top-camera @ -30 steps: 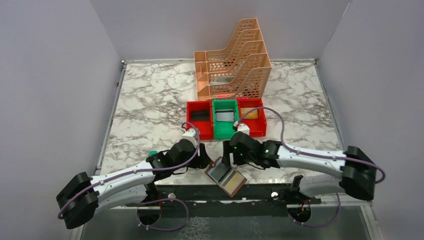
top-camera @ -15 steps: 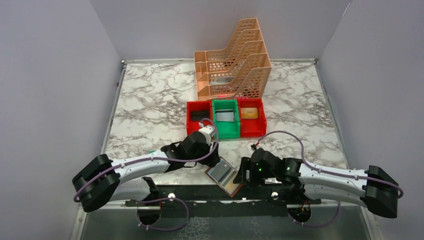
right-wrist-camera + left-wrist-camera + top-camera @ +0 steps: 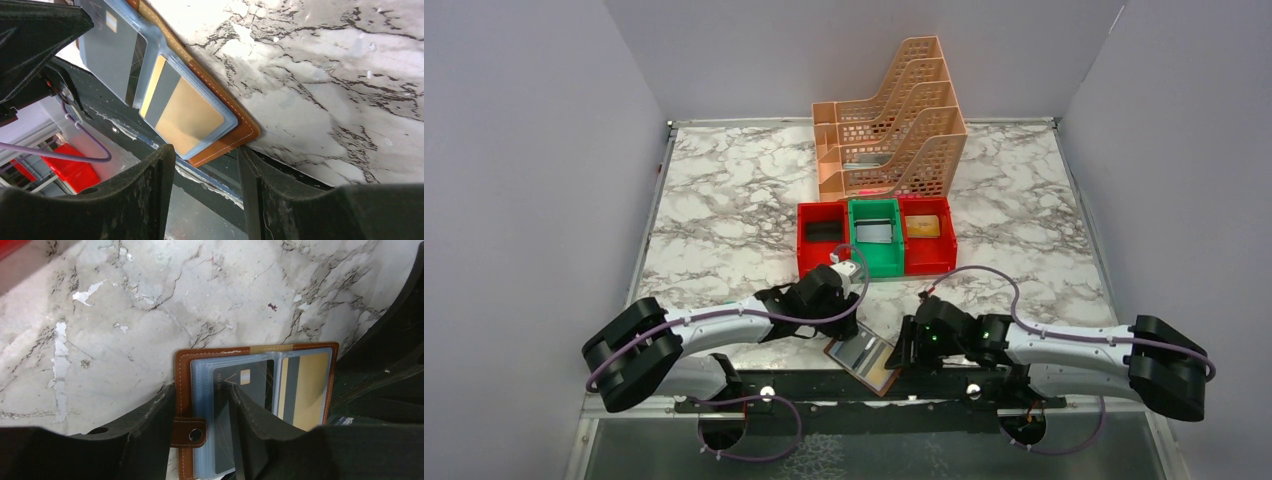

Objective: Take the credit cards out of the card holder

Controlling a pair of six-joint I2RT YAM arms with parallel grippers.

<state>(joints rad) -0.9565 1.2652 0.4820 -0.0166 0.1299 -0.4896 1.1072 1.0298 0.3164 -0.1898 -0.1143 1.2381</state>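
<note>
Print on the dark card (image 3: 240,385) is unreadable. The card holder (image 3: 182,390) is straddled by left gripper (image 3: 197,397) and right gripper (image 3: 206,150), fingers apart.

On the grey card (image 3: 257,375) in the holder (image 3: 182,385), my left wrist camera showed one sign: a thin V-shaped mark next to a small pale chip square. A line of tiny print ran along the card's edge beside that mark, too blurred for me to read. I could read no lettering on the gold card (image 3: 312,385), which bore a dark stripe.
</note>
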